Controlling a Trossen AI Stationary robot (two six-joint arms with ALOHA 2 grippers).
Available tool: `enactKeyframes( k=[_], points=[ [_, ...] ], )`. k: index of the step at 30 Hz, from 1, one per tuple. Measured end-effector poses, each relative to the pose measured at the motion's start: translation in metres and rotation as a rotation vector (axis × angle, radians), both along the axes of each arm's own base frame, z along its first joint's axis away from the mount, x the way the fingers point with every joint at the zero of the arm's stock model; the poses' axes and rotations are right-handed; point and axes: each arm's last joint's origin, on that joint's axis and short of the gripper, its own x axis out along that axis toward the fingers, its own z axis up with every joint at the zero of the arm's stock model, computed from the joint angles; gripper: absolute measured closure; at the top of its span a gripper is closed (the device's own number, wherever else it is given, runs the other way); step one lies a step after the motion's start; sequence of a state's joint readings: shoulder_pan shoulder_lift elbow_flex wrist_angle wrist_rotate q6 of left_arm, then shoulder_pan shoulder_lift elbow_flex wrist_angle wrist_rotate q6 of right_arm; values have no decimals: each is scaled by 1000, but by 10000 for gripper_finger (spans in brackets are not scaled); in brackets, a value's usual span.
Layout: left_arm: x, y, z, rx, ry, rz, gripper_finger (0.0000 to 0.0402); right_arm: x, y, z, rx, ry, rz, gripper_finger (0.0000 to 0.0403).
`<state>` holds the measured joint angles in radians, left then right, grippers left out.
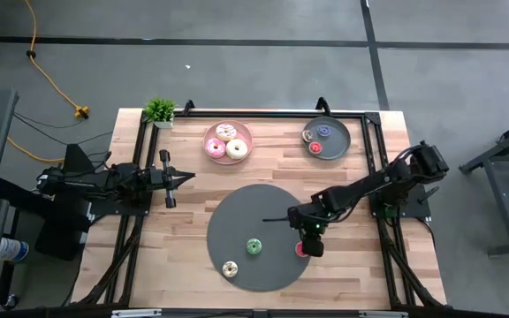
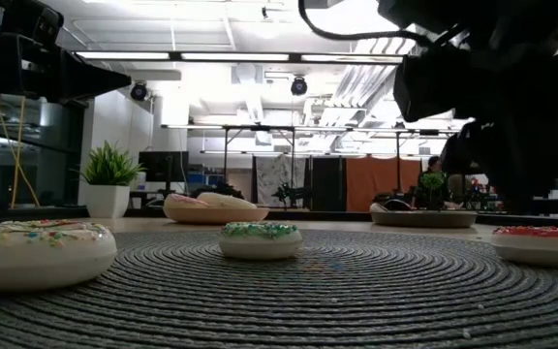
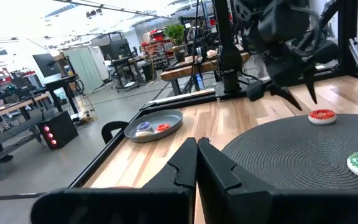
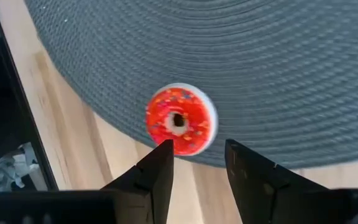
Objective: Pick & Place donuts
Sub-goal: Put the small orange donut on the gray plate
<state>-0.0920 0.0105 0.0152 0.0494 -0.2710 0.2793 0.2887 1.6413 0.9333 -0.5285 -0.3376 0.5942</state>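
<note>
A red-frosted donut (image 4: 180,119) lies at the right edge of the dark grey disc (image 1: 259,212), partly over the wood. My right gripper (image 4: 197,155) hovers open just above it (image 1: 308,240), fingers pointing down, touching nothing. A green donut (image 1: 254,246) and a cream donut (image 1: 230,268) rest flat on the same disc. Three larger donuts sit on the pink plate (image 1: 210,132). The grey plate (image 1: 341,140) holds small donuts, among them a blue and a red one. My left gripper (image 3: 196,155) waits shut over the table's left side (image 1: 188,176).
A small potted plant (image 1: 159,110) stands at the far left corner. A black frame rail (image 1: 263,113) runs along the far edge and down both sides. Bare wood lies between the disc and the two plates.
</note>
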Motion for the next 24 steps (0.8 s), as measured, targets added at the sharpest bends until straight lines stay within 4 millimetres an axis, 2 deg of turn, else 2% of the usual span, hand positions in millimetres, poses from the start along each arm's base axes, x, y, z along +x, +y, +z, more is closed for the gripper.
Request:
enactKeyframes(
  k=[24],
  points=[
    [0,0,0,0,0,1,401,7,8,-19,-61,19,-74,267]
  ],
)
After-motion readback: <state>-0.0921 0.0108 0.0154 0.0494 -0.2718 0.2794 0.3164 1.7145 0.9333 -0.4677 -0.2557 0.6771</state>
